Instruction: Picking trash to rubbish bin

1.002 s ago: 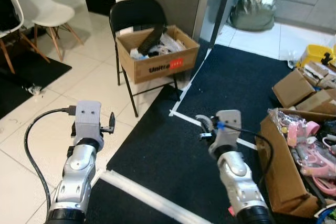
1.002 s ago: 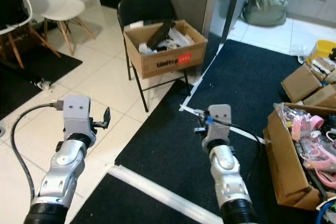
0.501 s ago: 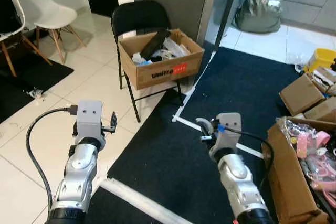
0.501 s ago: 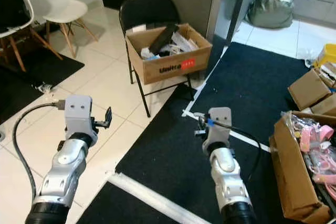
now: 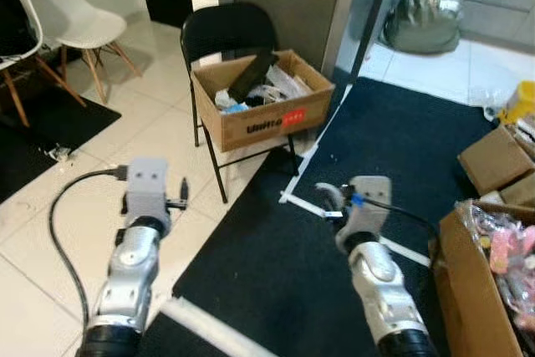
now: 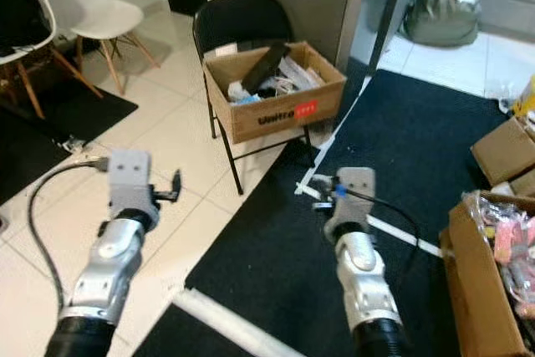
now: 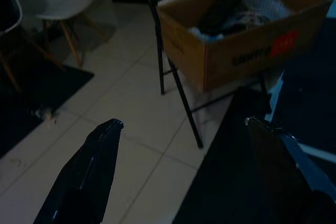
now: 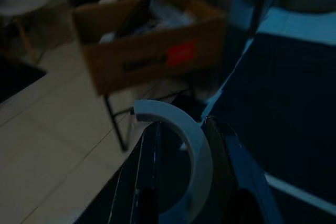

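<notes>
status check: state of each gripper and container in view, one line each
Left gripper: open, empty, held above the floor.
Right gripper: shut on a curved white plastic piece.
Brown cardboard box: open-topped, holding trash, resting on the black folding chair.
Brown cardboard carton on the robot's right: open, stuffed with pink packaged items.

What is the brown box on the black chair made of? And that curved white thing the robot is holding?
The box looks like plain corrugated cardboard: matte brown, with folded flaps and a printed red patch. The chair beneath seems to be dark padding on thin black metal legs. The curved white piece in the right hand looks like smooth, stiff plastic, perhaps part of a ring, though the dim view leaves that uncertain.
</notes>
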Available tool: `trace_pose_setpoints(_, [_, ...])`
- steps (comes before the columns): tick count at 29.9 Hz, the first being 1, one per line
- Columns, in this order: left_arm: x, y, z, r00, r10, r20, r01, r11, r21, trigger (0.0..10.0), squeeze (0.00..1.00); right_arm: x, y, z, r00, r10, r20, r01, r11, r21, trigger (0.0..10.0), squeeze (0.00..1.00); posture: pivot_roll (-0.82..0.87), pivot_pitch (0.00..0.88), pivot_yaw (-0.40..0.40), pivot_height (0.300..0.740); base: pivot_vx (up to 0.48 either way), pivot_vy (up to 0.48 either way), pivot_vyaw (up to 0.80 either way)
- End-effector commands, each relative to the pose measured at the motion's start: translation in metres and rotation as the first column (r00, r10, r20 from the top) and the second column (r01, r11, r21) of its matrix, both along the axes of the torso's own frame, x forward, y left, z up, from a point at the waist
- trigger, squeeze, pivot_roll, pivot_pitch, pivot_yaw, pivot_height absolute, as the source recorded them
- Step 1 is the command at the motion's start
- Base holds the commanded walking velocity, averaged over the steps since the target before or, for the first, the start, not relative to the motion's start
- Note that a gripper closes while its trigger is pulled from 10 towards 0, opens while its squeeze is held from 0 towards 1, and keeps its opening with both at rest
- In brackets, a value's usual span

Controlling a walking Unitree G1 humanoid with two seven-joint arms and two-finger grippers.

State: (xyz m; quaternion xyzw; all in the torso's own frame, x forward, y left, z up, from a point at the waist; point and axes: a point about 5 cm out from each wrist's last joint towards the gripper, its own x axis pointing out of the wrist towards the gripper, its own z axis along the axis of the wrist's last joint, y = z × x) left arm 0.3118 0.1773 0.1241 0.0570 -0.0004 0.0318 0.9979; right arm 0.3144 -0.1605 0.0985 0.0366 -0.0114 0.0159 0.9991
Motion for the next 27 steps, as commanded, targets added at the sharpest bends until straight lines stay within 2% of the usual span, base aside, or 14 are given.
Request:
trace_pose_setpoints(1, [-0.0009,0.0032,-0.0035,1.0,0.007,-0.013,-0.007,1.0,0.006,10.0,0.0,-0.0017,0.004,-0.0016,1.0,0.001,0.001,-0.001,1.0,0.013,10.0,0.0,0.08,0.075,0.011,0.74,0.304,0.0,-0.49])
trace_pose_setpoints(24, [-0.0015,0.0069,-0.0008,1.0,0.012,-0.007,-0.011,1.0,0.017,10.0,0.0,-0.0024,0.0037,-0.0048,1.0,-0.012,-0.01,0.013,0.999,0.037,10.0,0.0,0.09,0.086,0.007,0.74,0.302,0.0,-0.5])
trace_pose_setpoints(27, [-0.0017,0.0063,-0.0009,1.0,0.009,-0.008,-0.009,1.0,0.017,10.0,0.0,-0.0029,0.0039,-0.0065,1.0,-0.012,-0.021,0.013,0.999,0.042,10.0,0.0,0.09,0.089,0.007,0.74,0.304,0.0,0.0])
